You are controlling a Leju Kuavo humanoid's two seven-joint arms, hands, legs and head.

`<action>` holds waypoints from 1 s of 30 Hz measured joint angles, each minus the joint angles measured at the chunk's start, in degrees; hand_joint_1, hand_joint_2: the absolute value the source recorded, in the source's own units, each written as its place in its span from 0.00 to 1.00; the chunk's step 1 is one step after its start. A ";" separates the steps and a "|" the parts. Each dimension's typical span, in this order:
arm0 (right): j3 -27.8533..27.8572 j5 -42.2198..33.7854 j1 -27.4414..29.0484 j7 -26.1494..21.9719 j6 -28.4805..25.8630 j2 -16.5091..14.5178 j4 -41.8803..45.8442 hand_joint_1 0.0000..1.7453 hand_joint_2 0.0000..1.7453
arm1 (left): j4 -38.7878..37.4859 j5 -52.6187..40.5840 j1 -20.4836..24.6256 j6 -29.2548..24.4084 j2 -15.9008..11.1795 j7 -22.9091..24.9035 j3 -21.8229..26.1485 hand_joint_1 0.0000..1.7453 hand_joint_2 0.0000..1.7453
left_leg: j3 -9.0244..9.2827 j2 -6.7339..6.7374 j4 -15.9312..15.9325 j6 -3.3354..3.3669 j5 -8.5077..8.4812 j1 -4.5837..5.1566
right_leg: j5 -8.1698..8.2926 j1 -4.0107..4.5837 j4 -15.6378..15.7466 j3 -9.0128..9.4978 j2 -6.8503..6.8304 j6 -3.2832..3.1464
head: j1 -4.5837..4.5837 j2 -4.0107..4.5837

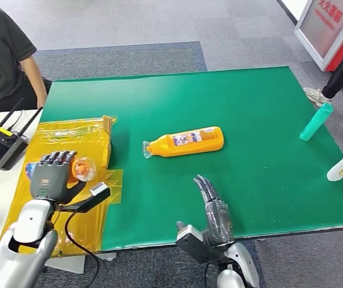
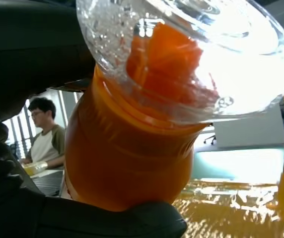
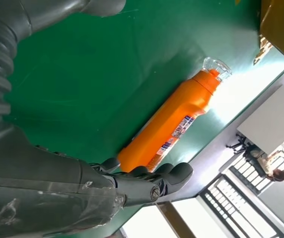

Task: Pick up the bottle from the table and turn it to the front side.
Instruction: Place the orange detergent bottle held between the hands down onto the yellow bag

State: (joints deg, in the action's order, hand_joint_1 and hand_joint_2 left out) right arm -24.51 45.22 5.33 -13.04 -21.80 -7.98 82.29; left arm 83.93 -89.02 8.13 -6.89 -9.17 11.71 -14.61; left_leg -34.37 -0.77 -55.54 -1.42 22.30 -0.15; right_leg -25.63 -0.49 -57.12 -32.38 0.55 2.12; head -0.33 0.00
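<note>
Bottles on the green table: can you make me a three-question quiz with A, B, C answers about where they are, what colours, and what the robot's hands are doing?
1. Where is the lying orange bottle?
A. Middle of the green mat
B. On the floor
C. Inside the yellow box

2. What colour is the bottle near the mat's right edge?
A. Red
B. Teal
C. Black

3. What is the right hand doing?
A. Squeezing a bottle
B. Open, holding nothing
C. Pressing the remote

Answers:
1 A, it lies on its side mid-mat.
2 B, the teal bottle lies there.
3 B, its fingers are spread short of the orange bottle; the left hand holds another orange bottle.
</note>
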 joint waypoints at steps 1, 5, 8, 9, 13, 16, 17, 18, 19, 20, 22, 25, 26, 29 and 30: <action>0.04 -0.01 -0.05 -0.01 0.01 -0.01 -0.03 0.00 1.00 | -1.21 0.07 0.68 0.84 -0.18 -1.07 -0.31 0.97 1.00 | 0.00 0.00 0.00 -0.01 -0.01 0.00 | 0.00 0.00 0.00 0.01 0.00 0.00 | -0.01 0.00; 0.20 -0.04 -0.36 -0.02 -0.08 -0.12 -0.43 0.00 1.00 | -6.12 1.34 3.34 3.92 -0.30 -4.51 -2.25 0.87 1.00 | 0.00 -0.01 0.00 -0.02 -0.02 0.00 | 0.01 0.00 -0.01 0.04 0.01 0.00 | -0.02 0.00; 0.37 -0.04 -0.43 -0.08 -0.13 -0.19 -0.84 0.00 1.00 | -8.48 3.00 5.31 6.14 -0.56 -5.27 -3.87 0.65 1.00 | 0.01 -0.01 0.00 -0.01 -0.02 0.01 | 0.02 -0.02 -0.01 0.06 0.00 0.01 | -0.02 0.00; 0.46 -0.04 -0.45 -0.13 -0.14 -0.22 -0.95 0.00 1.00 | -9.04 3.58 5.96 6.99 -0.74 -5.39 -4.43 0.51 1.00 | 0.01 -0.01 0.00 -0.01 -0.02 0.01 | 0.02 -0.02 -0.01 0.07 0.00 0.01 | -0.02 0.00; 0.73 -0.13 -0.67 -0.43 -0.10 -0.31 -1.49 0.00 1.00 | -10.63 6.93 7.70 9.32 -1.85 -7.13 -6.86 0.00 1.00 | 0.02 -0.01 0.00 -0.02 -0.02 0.01 | 0.02 -0.01 -0.01 0.06 0.01 0.00 | -0.01 0.00; 0.85 -0.25 -1.03 -0.58 -0.11 -0.31 -1.99 0.00 1.00 | -11.26 9.52 7.73 9.13 -2.65 -8.26 -8.60 0.00 1.00 | 0.01 0.00 0.00 -0.04 -0.03 0.00 | 0.02 0.00 -0.01 0.04 0.01 0.00 | -0.01 0.00; 0.90 -0.29 -1.14 -0.60 -0.11 -0.32 -2.13 0.00 1.00 | -11.31 9.98 7.68 8.96 -2.79 -8.34 -9.02 0.00 1.00 | 0.01 0.00 0.00 -0.04 -0.04 0.00 | 0.02 0.00 -0.01 0.04 0.01 0.00 | -0.01 0.00; 0.93 -0.34 -1.24 -0.61 -0.12 -0.33 -2.25 0.00 1.00 | -11.32 10.29 7.65 8.84 -2.90 -8.37 -9.38 0.00 1.00 | 0.01 0.00 0.00 -0.04 -0.03 0.00 | 0.02 0.00 -0.01 0.04 0.01 0.00 | -0.02 0.00; 0.95 -0.40 -1.29 -0.62 -0.12 -0.34 -2.34 0.00 1.00 | -11.32 10.48 7.64 8.79 -3.02 -8.35 -9.65 0.00 1.00 | 0.00 0.00 0.00 -0.04 -0.03 0.00 | 0.02 0.00 -0.01 0.04 0.01 0.00 | -0.01 0.00; 0.97 -0.44 -1.32 -0.62 -0.12 -0.34 -2.42 0.00 1.00 | -11.32 10.63 7.62 8.71 -3.15 -8.30 -9.88 0.00 1.00 | 0.00 0.00 0.00 -0.04 -0.03 0.00 | 0.01 0.00 -0.01 0.04 0.01 0.00 | -0.01 0.00; 0.98 -0.49 -1.31 -0.65 -0.12 -0.35 -2.56 0.00 1.00 | -11.31 10.93 7.49 8.03 -3.39 -8.00 -10.20 0.00 1.00 | 0.00 0.00 0.00 -0.04 -0.03 0.00 | 0.01 0.00 -0.01 0.04 0.01 0.00 | -0.01 0.00; 0.99 -0.50 -1.23 -0.70 -0.14 -0.35 -2.78 0.00 1.00 | -11.03 11.29 6.89 5.92 -3.60 -7.15 -10.25 0.00 1.00 | 0.00 0.00 0.00 -0.04 -0.03 0.00 | 0.01 0.00 -0.01 0.04 0.01 0.00 | -0.01 0.00; 0.99 -0.50 -1.20 -0.71 -0.14 -0.35 -2.83 0.00 1.00 | -10.77 11.34 6.61 5.27 -3.61 -6.92 -10.14 0.00 1.00 | 0.00 0.00 0.00 -0.04 -0.03 0.00 | 0.01 0.00 -0.01 0.04 0.01 0.00 | -0.01 0.00; 1.00 -0.50 -1.16 -0.73 -0.13 -0.35 -2.87 0.00 1.00 | -9.58 11.28 5.72 3.56 -3.54 -6.47 -9.46 0.00 1.00 | 0.00 0.00 0.00 -0.04 -0.03 0.00 | 0.01 0.00 -0.01 0.04 0.01 0.00 | -0.01 0.00; 1.01 -0.49 -1.14 -0.73 -0.11 -0.35 -2.86 0.00 1.00 | -9.04 11.28 5.37 2.85 -3.45 -6.38 -9.13 0.00 1.00 | 0.00 0.00 0.00 -0.04 -0.03 0.00 | 0.01 0.00 -0.01 0.04 0.01 0.00 | -0.01 0.00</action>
State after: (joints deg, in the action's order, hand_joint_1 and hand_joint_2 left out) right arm -23.50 44.72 4.19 -13.77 -21.92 -8.33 79.42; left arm 74.89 -77.74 13.50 -4.05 -12.62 5.33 -23.74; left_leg -34.37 -0.77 -55.54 -1.46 22.27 -0.14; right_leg -25.62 -0.49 -57.13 -32.34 0.56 2.11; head -0.33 0.00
